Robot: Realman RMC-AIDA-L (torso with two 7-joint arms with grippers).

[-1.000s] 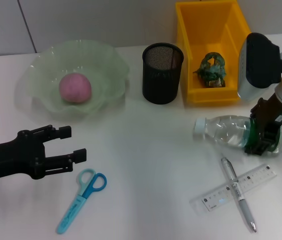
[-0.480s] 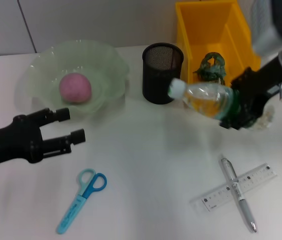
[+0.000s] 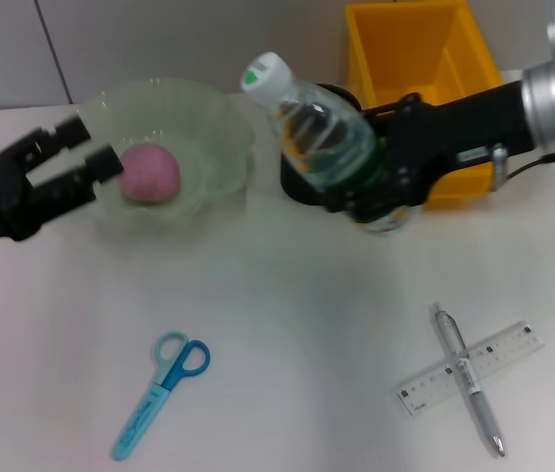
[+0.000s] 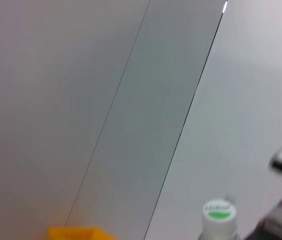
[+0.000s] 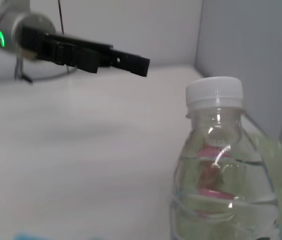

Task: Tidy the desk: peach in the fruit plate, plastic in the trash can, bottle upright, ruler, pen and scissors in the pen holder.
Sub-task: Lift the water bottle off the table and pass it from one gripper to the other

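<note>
My right gripper is shut on the clear bottle, holding it in the air, tilted, white cap up and to the left, in front of the black mesh pen holder. The right wrist view shows the bottle close up. My left gripper hovers open at the left rim of the green fruit plate, where the pink peach lies. Blue scissors lie near the desk's front left. The pen lies across the clear ruler at the front right. The plastic is hidden.
The yellow trash can stands at the back right, its front partly covered by my right arm. A grey wall runs behind the desk. In the left wrist view I see only wall, the bottle cap, a trash can corner and part of my right arm.
My right gripper has lifted the bottle off the desk and carried it left, tilting it cap-up, to in front of the pen holder. My left gripper rose and moved back-left toward the plate.
</note>
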